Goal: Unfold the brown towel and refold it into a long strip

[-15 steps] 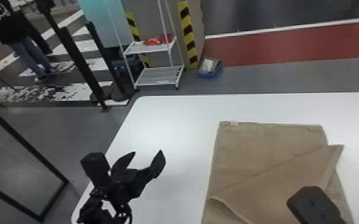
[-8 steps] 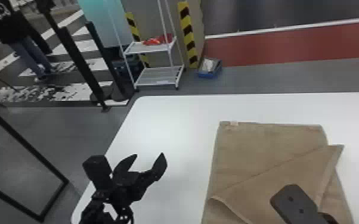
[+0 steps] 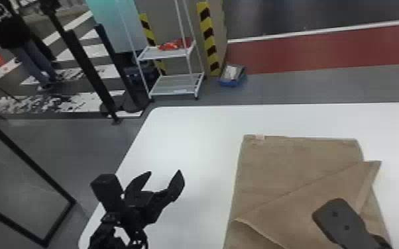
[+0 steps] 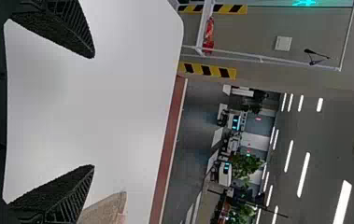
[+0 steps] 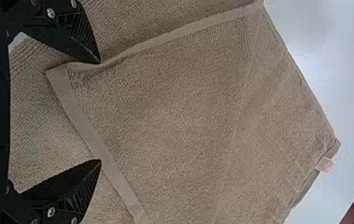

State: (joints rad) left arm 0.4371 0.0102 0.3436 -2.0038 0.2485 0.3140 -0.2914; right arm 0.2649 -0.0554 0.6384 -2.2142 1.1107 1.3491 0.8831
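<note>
Your brown towel [image 3: 288, 162] is lying flat on the right of the white table [image 3: 189, 139], with a loose flap [image 3: 295, 205] slanting over its near part; so it's partly opened, no strip yet, as I judge it. The right gripper [image 5: 99, 111] is at the near right, over that flap, fingers spread wide and nothing clamped; likely you have it there to pinch the layer and peel it back. The left gripper [image 3: 164, 172] is waiting at the near left, also wide and empty, well apart from the cloth, probably so the flap has room to swing. The head view gives you the flap's slanting fold across the whole layout; the right wrist view adds the bordered corner [image 5: 59, 73] lying between the fingers, one fingertip right at its hem [image 5: 83, 128]. Whether that tip presses on the cloth, you can't tell. Next you probably need to lower and close on one layer; catching both could drag the towel.
</note>
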